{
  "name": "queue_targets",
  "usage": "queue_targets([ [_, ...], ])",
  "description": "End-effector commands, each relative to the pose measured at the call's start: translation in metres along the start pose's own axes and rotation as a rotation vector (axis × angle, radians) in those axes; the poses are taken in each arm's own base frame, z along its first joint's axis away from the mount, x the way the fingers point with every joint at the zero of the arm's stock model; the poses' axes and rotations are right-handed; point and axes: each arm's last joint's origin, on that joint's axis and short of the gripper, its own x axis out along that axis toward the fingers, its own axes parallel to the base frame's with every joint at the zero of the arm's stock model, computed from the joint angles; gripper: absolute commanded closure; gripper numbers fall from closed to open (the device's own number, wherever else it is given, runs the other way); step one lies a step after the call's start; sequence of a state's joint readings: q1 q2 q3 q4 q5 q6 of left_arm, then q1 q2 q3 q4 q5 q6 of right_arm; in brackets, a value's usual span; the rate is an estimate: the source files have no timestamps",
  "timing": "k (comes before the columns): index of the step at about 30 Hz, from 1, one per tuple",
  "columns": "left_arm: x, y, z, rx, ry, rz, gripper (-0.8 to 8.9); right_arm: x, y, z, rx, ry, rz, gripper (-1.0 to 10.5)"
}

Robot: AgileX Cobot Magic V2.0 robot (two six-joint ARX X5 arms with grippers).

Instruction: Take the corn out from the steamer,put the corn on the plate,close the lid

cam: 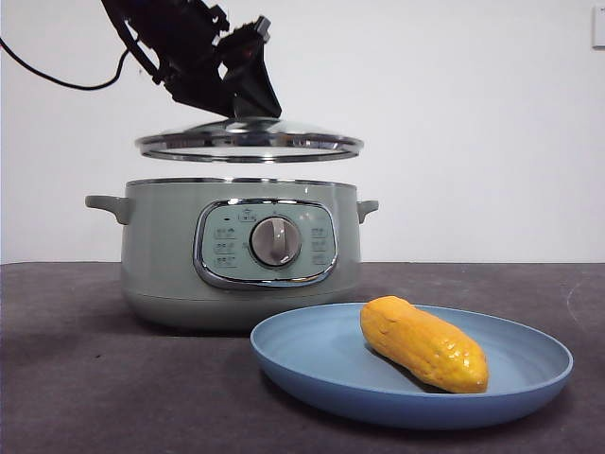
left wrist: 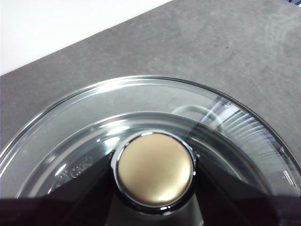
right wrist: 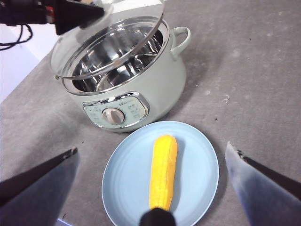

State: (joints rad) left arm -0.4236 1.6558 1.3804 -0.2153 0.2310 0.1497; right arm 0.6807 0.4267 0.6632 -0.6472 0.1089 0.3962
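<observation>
Holding the lid [cam: 249, 140] by its knob [left wrist: 155, 168], the left gripper [cam: 248, 90] has it level just above the steamer [cam: 236, 251], clear of the rim. Only the right wrist view shows the bare steel pot inside. Right gripper [right wrist: 155, 188] jaws spread wide, high over the plate [right wrist: 197, 174]. Corn [right wrist: 162, 172] lies between those jaws on the plate, long axis pointing at the steamer's dial [right wrist: 113, 116].

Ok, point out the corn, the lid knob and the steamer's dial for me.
corn [cam: 423, 343]: front view, middle of the cob lying on the plate.
lid knob [left wrist: 155, 169]: left wrist view, centre of the knob's top face.
steamer's dial [cam: 275, 241]: front view, centre of the grey dial.
</observation>
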Motion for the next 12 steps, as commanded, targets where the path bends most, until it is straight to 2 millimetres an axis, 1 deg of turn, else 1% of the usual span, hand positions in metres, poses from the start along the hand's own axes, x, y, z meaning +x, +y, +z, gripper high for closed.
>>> queue_targets([
  [1,0.0007,0.0055,0.0057,0.018,-0.047,0.011,8.22,0.0012,-0.0007,-0.0011,-0.009,-0.007,-0.015,4.1],
  [6,0.0094,0.0110,-0.0023,0.004,-0.012,0.013,8.22,0.0012,-0.0010,-0.0010,-0.013,-0.012,-0.026,4.1],
  [12,0.0099,0.0114,-0.0033,0.001,-0.005,0.013,8.22,0.0012,-0.0011,-0.0009,-0.013,-0.013,-0.028,4.1],
])
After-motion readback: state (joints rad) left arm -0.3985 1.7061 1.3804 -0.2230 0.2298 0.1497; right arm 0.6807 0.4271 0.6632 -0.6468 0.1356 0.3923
